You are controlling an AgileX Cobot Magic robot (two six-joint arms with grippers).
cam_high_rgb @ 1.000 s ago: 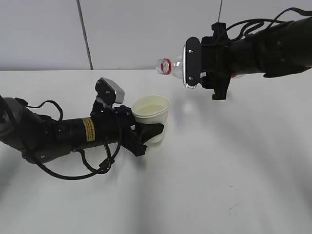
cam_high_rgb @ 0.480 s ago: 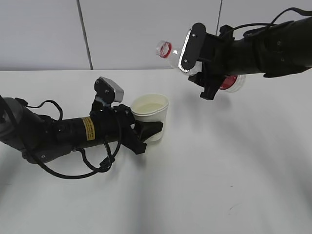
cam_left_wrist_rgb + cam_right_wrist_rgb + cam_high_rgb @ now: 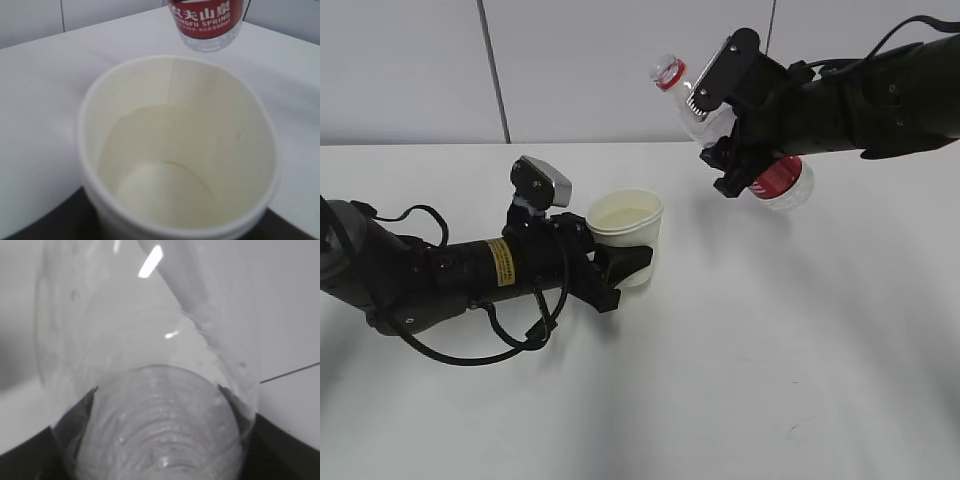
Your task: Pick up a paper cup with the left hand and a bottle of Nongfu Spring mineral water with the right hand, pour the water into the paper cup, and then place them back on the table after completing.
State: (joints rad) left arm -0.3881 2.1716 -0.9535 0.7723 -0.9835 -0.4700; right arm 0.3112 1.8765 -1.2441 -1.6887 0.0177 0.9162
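The left hand (image 3: 450, 275) is lying low along the white counter (image 3: 770, 350), its yellow sticker (image 3: 501, 263) facing the exterior camera and loose black cables (image 3: 470, 350) looping beside it; its pincer (image 3: 620, 272) is grasping the paper cup (image 3: 625, 232) around the lower wall, the cup standing upright with its base at or just over the counter, which of the two I cannot tell; the left wrist view is looking straight down into the cup (image 3: 175, 150), where a faint liquid line is showing on the inner wall above the round bottom, so the water (image 3: 165, 165) seems to be lying shallow inside; the right hand (image 3: 860, 95) is reaching in from the upper right, well above the counter, its pincer (image 3: 730, 125) clenched on the bottle (image 3: 775, 180); the bottle is tilting with its open neck and red ring (image 3: 669, 72) pointing up and to the left, its red-labelled lower end hanging down to the right of the cup and apart from it; in the left wrist view that red label (image 3: 205, 15) is reading "NONGFU SPRING" just beyond the cup's far rim; the right wrist view is showing only the clear ribbed bottle wall (image 3: 160, 430) between dark pincer edges
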